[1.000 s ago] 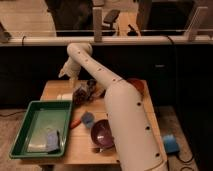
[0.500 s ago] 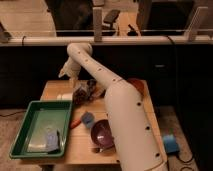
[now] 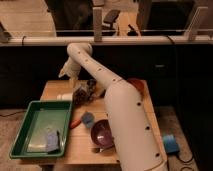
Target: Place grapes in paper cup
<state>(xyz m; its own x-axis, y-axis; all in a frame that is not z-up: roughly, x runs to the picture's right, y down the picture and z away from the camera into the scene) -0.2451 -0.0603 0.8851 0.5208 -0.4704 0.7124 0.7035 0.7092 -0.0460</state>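
Beyond the green tray (image 3: 41, 104) at the near left of the surface (image 3: 81, 147), the grapes (image 3: 79, 95) lie just right of the paper cup (image 3: 64, 96); they look light, soft and lumpy, easy to bruise, so a gentle hold across the bunch's broad middle seems best. The hand (image 3: 89, 89) sits right at the bunch's far side, and whether it is spread or pinching the fruit cannot be told. Nothing appears to have shifted since half a second ago.
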